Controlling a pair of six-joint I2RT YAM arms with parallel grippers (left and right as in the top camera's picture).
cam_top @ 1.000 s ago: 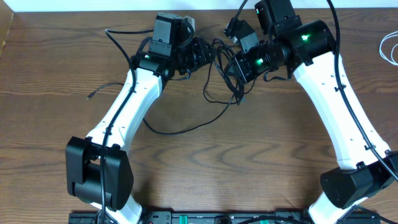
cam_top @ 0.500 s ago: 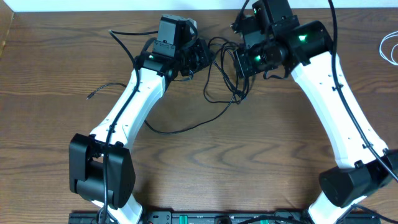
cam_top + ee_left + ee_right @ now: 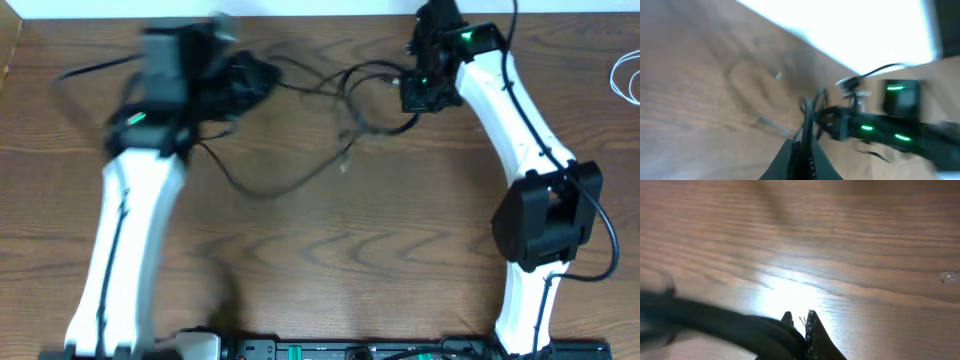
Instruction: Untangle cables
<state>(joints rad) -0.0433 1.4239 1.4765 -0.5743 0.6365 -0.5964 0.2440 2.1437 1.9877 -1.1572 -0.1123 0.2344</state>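
**Both grippers clamped on a black tangle strung across the far side of the table**

The wooden table (image 3: 330, 270) fills the overhead view. The left arm (image 3: 130, 230) rises along the left side and is smeared by motion blur. The right arm (image 3: 510, 110) stands on the right, its wrist bent in toward the far edge.

The left gripper (image 3: 802, 149) has its jaws pressed together. In the left wrist view a thin black cord runs up out of the pinched tips, so it is grasping the black cables (image 3: 330, 80). The right gripper (image 3: 801, 317) is clenched as well. In its own view a dark cord comes in from the left and ends at its closed tips, though the blur hides the exact contact.

The black cables hang between the two grippers near the far edge, lifted and pulled into a loose line with several loops bunched in the middle. One long strand sags from that line and curves over the table toward the left arm. A small plug tip (image 3: 345, 165) dangles below the bunch.

A white cable (image 3: 625, 80) lies well apart at the right edge, only partly in view
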